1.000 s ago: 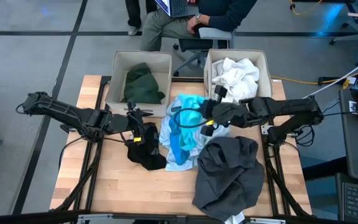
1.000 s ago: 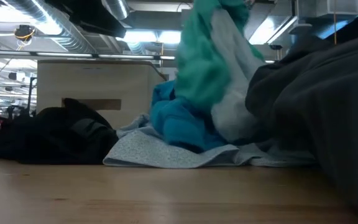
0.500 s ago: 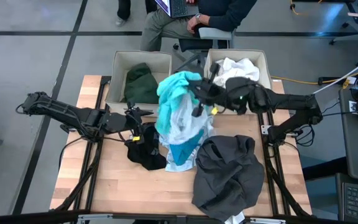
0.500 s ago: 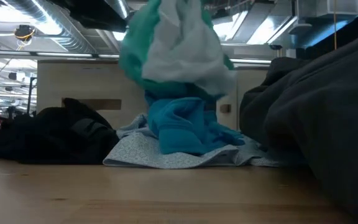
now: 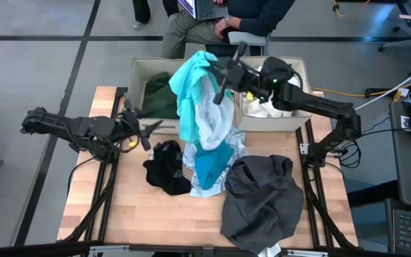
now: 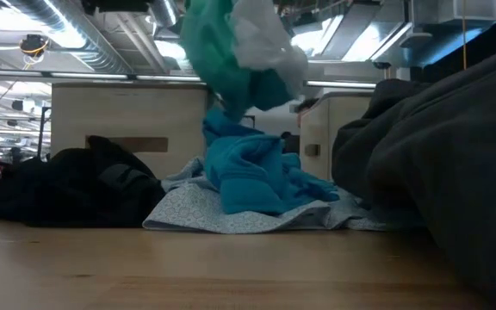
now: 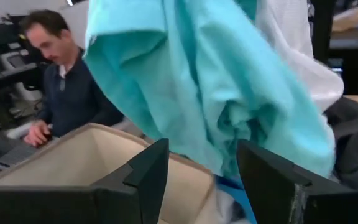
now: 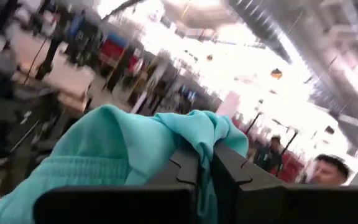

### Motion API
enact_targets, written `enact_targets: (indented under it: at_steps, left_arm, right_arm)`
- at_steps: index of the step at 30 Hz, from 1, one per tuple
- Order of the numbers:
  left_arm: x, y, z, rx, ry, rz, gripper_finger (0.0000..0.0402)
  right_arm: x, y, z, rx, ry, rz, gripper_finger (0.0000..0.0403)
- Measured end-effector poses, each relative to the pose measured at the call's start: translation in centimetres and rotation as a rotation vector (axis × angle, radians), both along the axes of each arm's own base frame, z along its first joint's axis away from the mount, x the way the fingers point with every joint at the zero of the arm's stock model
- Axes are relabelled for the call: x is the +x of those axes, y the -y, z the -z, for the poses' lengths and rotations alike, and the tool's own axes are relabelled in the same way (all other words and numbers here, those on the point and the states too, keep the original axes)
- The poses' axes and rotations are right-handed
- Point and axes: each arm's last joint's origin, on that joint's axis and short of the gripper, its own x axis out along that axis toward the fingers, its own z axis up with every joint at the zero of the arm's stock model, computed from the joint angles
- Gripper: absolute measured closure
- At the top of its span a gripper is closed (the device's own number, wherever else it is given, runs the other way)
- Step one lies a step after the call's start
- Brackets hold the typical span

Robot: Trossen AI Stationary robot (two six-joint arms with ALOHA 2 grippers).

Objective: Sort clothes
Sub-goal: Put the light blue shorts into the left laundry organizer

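Note:
My right gripper (image 5: 218,82) is shut on a turquoise-and-white garment (image 5: 197,107), held high between the two beige bins. The left bin (image 5: 135,75) holds a dark green garment (image 5: 161,94); the right bin (image 5: 302,118) holds a white one (image 5: 266,100). A blue garment (image 5: 212,165) lies on a pale blue one (image 6: 231,215) at mid-table. A small black garment (image 5: 167,166) lies left of them, and a dark grey one (image 5: 262,196) near right. My left gripper (image 5: 138,128) is open, left of the hanging garment and touching nothing. My right gripper pinches a bunched fold at the top of the turquoise garment (image 8: 219,134) between its two fingers. The fingers (image 8: 185,165) come from the table's right, slanting upward. The garment hangs slack below them, its lower end (image 6: 252,95) just over the blue garment.
A seated person (image 5: 227,18) with a laptop is beyond the table's far edge, also visible in the left wrist view (image 7: 67,87). Bare wood (image 5: 155,221) shows at the near left of the table.
My right gripper has risen and swung toward the far edge and the left bin, tipping upward, and has carried the turquoise-and-white garment up off the blue heap. My left gripper has drawn back from above the black garment toward the table's left and up, staying open.

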Motion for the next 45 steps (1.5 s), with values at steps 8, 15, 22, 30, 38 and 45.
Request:
enact_targets:
  at_steps: [8,15,22,30,38,45]
  left_arm:
    - [-0.8,-0.2,-0.3,0.001,0.017,-0.008,0.0222]
    - [-0.6,-0.2,-0.2,0.019,0.0,-0.005,0.0222]
    - [-0.6,-0.2,-0.2,0.025,-0.01,-0.004,0.0222]
    - [-0.6,-0.2,0.0,0.021,-0.024,-0.005,0.0222]
    - [-0.7,-0.2,0.1,0.012,-0.029,-0.006,0.0222]
    - [-0.7,-0.2,0.1,0.012,-0.029,-0.006,0.0222]
  right_arm:
    - [2.4,3.6,1.1,-0.124,0.252,-0.03,0.0384]
    - [4.6,7.2,2.9,-0.18,0.371,0.019,0.0384]
    - [9.1,10.1,6.3,-0.077,0.233,0.015,0.0384]
    - [12.4,11.3,12.4,0.059,-0.128,0.019,0.0384]
    - [12.5,11.4,15.9,0.27,-0.424,0.032,0.0384]
    - [12.1,11.2,17.5,0.441,-0.545,0.041,0.0377]
